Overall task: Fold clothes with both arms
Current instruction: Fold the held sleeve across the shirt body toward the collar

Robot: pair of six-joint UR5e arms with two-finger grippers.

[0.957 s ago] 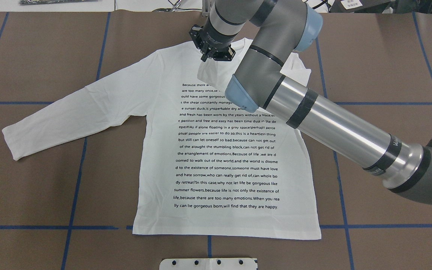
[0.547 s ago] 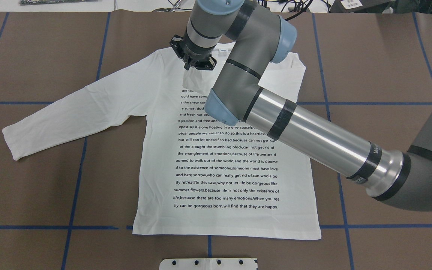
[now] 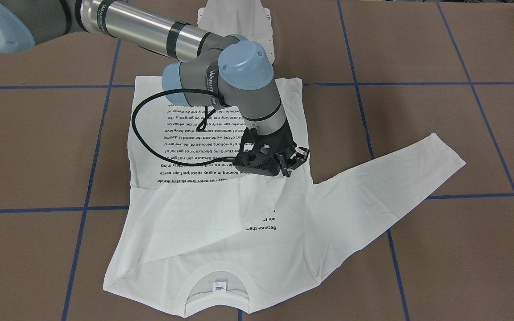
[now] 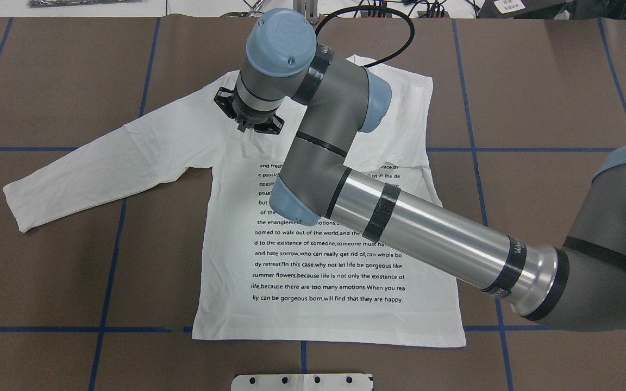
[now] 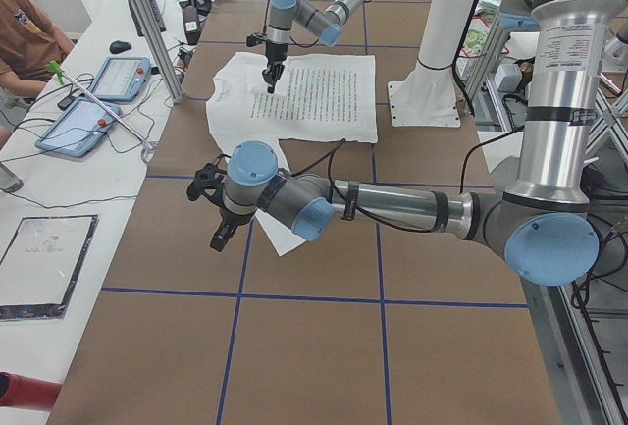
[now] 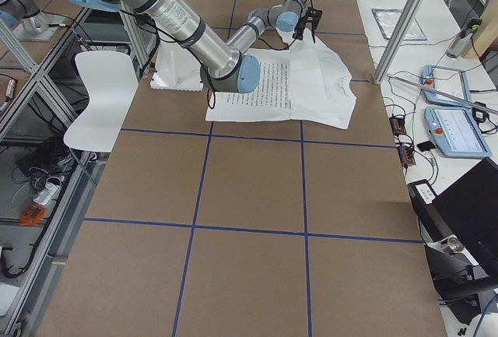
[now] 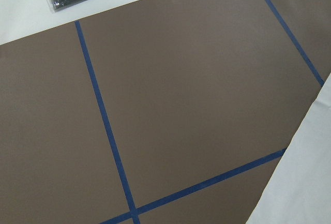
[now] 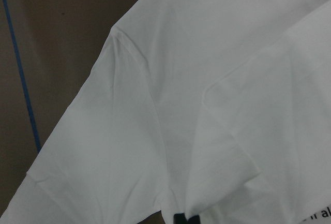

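Note:
The clothes are one white long-sleeved shirt (image 4: 220,271) with black text, lying flat, collar (image 3: 214,287) away from the robot. My right gripper (image 4: 250,124) is shut on the shirt's right sleeve, which is drawn over the chest and covers the top text lines. In the front view the cloth tents up to this gripper (image 3: 289,169). The other sleeve (image 4: 101,163) lies stretched out to the left. My left gripper (image 5: 218,229) hovers beside that sleeve's cuff and shows only in the left view; it is open. Its wrist view holds brown table and a sliver of white cloth (image 7: 310,182).
The brown table (image 4: 47,282) is marked with blue tape lines. The white pedestal base (image 4: 302,382) stands at the near edge. Beyond the far edge there is a side bench with tablets (image 5: 108,77) and a seated person (image 5: 25,23).
My right gripper has moved left and toward the robot with the sleeve, dragging it across the chest. More of the printed text is now covered.

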